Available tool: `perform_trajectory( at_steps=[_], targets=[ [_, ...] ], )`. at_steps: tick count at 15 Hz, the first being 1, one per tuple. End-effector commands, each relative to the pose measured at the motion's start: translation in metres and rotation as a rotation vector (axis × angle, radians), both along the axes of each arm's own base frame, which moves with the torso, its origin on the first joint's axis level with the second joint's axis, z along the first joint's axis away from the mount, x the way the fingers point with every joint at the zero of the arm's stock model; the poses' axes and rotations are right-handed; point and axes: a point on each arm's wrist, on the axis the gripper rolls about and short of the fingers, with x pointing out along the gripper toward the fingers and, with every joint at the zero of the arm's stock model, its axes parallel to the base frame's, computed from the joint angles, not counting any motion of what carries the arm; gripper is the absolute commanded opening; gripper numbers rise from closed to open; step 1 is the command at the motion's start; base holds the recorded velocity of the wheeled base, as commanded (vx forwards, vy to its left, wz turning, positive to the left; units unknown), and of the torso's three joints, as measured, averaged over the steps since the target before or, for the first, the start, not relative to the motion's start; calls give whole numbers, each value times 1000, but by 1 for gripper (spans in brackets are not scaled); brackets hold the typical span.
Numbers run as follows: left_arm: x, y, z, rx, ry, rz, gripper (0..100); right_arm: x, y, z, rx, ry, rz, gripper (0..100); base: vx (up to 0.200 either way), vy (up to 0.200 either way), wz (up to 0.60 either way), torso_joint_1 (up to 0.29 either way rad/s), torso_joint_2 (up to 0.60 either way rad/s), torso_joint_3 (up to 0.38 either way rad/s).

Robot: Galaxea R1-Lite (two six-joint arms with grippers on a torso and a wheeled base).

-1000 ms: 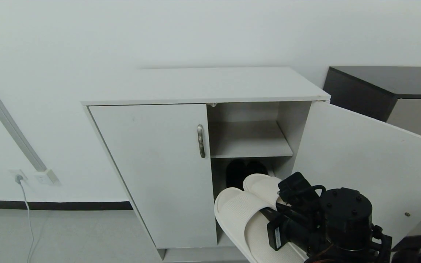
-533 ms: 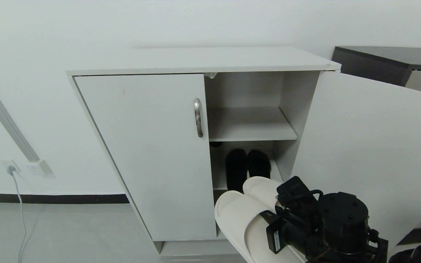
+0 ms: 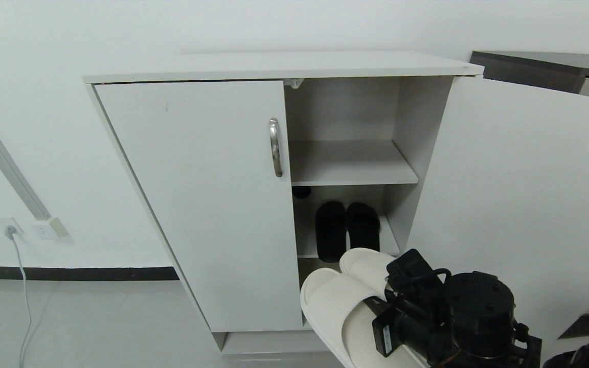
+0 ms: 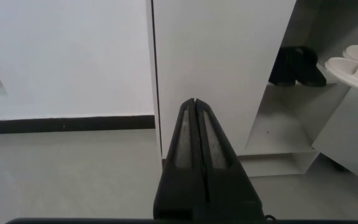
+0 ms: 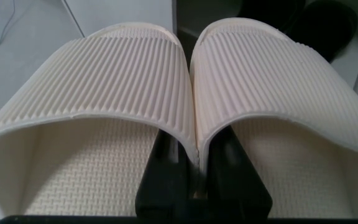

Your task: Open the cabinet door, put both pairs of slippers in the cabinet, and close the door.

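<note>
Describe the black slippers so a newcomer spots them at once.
Start at the white cabinet; its right door stands open. Inside, below the bare upper shelf, the black slippers sit side by side on the next shelf down. They are the only dark pair; the white slippers are outside, in front of the opening.

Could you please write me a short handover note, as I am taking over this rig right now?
Left gripper: shut, holds nothing, facing the cabinet.
Right gripper: shut on the white slippers, just outside the opening.
Done: right door open; black slippers on the second shelf down.
To do: set the white slippers inside, close the door.
</note>
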Motion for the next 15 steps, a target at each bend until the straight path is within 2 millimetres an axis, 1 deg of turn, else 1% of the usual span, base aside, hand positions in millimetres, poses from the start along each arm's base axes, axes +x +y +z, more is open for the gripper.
perform_trajectory(
  at_steps=[1,5,8,9,11,12,14,15],
  targets=[
    [0,0,0,-1,2,0,0,0,0,-2,-11,4,2,0,0,0,0,0,0,0],
    [0,0,0,-1,2,0,0,1,1,-3,-3,-4,5,0,0,0,0,0,0,0],
    [0,0,0,-1,2,0,0,9,7,-9,15,-25,-16,0,0,0,0,0,0,0],
    [0,0,0,-1,2,0,0,14,12,-8,23,-46,-59,0,0,0,0,0,0,0],
    [0,0,0,1,2,0,0,32,32,-5,2,-74,-259,0,0,0,0,0,0,0],
    [0,0,0,-1,2,0,0,40,41,-2,-13,-62,-321,0,0,0,0,0,0,0],
    [0,0,0,-1,2,0,0,52,53,10,-53,-31,-456,0,0,0,0,0,0,0],
    [0,0,0,-1,2,0,0,58,59,20,-48,-8,-519,0,0,0,0,0,0,0]
  ],
)
